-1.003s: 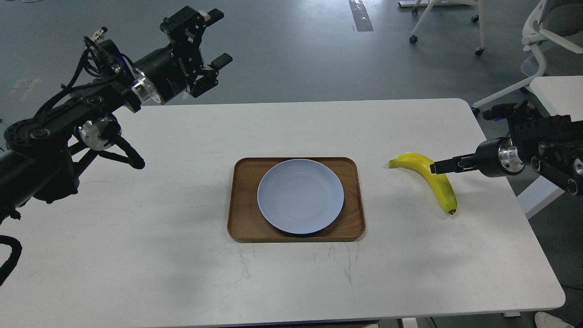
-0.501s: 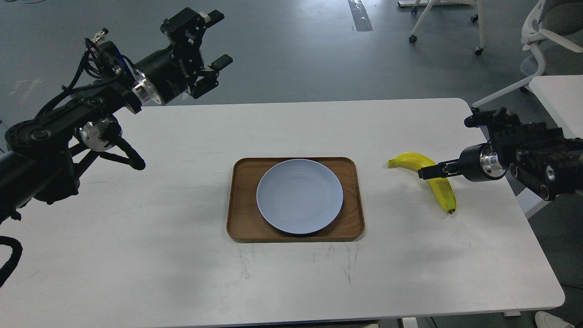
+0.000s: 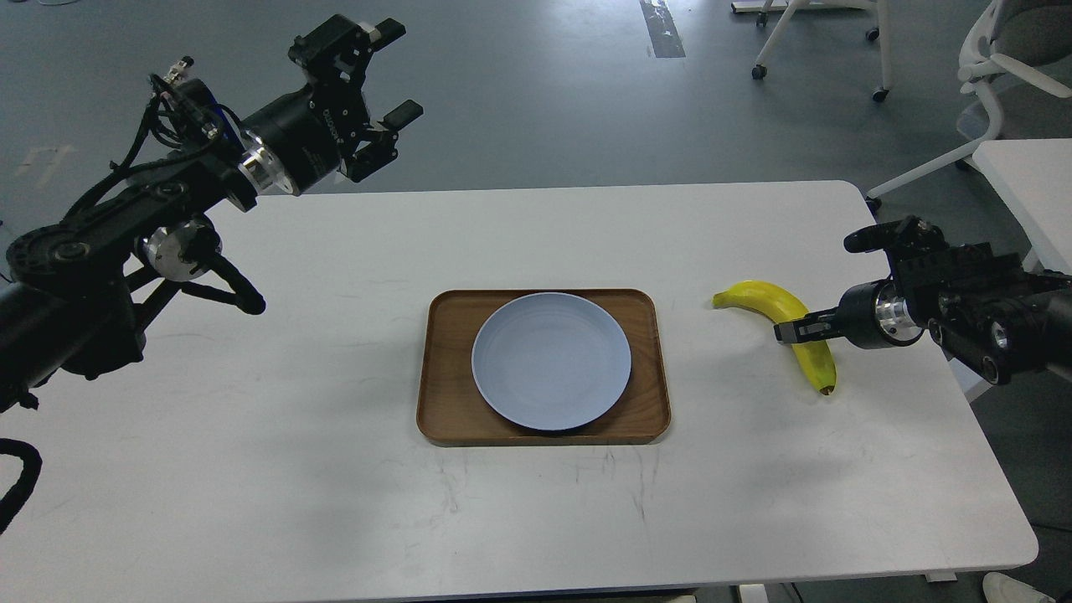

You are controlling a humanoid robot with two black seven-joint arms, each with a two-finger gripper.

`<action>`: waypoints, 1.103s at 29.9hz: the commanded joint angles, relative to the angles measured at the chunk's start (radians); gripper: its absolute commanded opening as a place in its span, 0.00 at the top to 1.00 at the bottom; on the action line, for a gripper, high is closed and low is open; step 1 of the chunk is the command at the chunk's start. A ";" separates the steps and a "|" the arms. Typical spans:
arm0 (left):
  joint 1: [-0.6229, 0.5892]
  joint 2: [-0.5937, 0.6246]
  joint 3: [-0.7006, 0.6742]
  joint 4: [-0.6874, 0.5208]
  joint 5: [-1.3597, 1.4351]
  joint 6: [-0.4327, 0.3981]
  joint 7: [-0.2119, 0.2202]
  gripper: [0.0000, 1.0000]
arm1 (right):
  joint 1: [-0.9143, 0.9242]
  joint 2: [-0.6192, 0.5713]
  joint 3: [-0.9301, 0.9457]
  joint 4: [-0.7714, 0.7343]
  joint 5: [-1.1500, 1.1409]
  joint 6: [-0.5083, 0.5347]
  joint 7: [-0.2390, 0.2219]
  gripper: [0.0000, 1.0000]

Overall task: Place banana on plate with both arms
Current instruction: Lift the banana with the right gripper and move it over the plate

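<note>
The yellow banana [image 3: 758, 296] lies on the white table to the right of the wooden tray, its dark tip toward me. The pale blue-grey plate [image 3: 551, 360] sits empty on the tray. My right gripper [image 3: 791, 330] comes in from the right and lies over the middle of the banana; it is dark and seen edge-on, so I cannot tell its fingers apart or whether they touch the fruit. My left gripper [image 3: 395, 72] is open and empty, held high beyond the table's far left edge, far from the plate.
The brown wooden tray [image 3: 651, 368] is in the middle of the white table [image 3: 335, 469]. Office chairs [image 3: 988, 75] and a second white table [image 3: 1026, 180] stand at the back right, off the table.
My right gripper has moved down along the banana, from its upper part to its middle. The banana, plate and tray are as before. My left arm has barely shifted.
</note>
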 commanded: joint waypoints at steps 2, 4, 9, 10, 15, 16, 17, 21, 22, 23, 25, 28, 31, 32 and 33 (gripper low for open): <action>0.000 -0.001 0.000 0.001 0.000 0.000 0.000 0.02 | 0.050 -0.043 -0.003 0.059 0.000 0.001 0.000 1.00; -0.001 -0.001 0.000 0.000 0.000 0.000 0.000 0.02 | 0.099 -0.081 -0.003 0.117 0.000 0.001 0.000 1.00; -0.001 0.000 0.000 0.000 0.000 0.000 0.000 0.02 | 0.234 -0.153 -0.001 0.270 -0.002 0.001 0.000 1.00; -0.001 0.000 -0.002 0.000 0.000 0.000 0.000 0.02 | 0.258 -0.158 -0.001 0.294 -0.002 0.001 0.000 1.00; -0.003 0.000 -0.005 0.000 -0.001 0.000 0.000 0.02 | 0.301 -0.143 0.005 0.356 0.001 0.002 0.000 1.00; -0.003 0.000 -0.008 0.000 0.000 0.000 0.002 0.02 | 0.301 -0.121 0.008 0.363 0.006 0.007 0.000 1.00; -0.003 -0.001 -0.008 0.000 -0.001 0.000 0.002 0.02 | 0.298 -0.083 0.003 0.363 0.010 0.007 0.000 1.00; -0.006 -0.001 -0.009 0.000 -0.001 0.000 0.002 0.02 | 0.286 -0.002 -0.001 0.347 0.012 0.008 0.000 1.00; -0.006 -0.001 -0.009 0.000 -0.001 0.000 0.002 0.02 | 0.283 0.029 -0.004 0.339 0.017 0.008 0.000 1.00; -0.006 0.000 -0.009 0.000 -0.001 0.000 0.002 0.02 | 0.275 0.061 -0.007 0.334 0.018 0.008 0.000 1.00; -0.006 0.000 -0.009 0.000 -0.001 0.000 0.002 0.02 | 0.271 0.096 -0.014 0.324 0.020 0.008 0.000 1.00; -0.006 0.000 -0.009 0.000 -0.001 0.000 0.002 0.02 | 0.263 0.139 -0.021 0.305 0.024 0.010 0.000 1.00; -0.004 -0.001 -0.009 0.000 -0.001 0.002 0.000 0.02 | 0.249 0.190 -0.038 0.281 0.026 0.010 0.000 1.00; -0.004 -0.001 -0.009 0.000 -0.001 0.002 0.000 0.02 | 0.245 0.198 -0.038 0.276 0.026 0.010 0.000 1.00; -0.004 -0.001 -0.009 0.000 -0.001 0.000 0.002 0.02 | 0.235 0.213 -0.041 0.267 0.026 0.011 0.000 0.99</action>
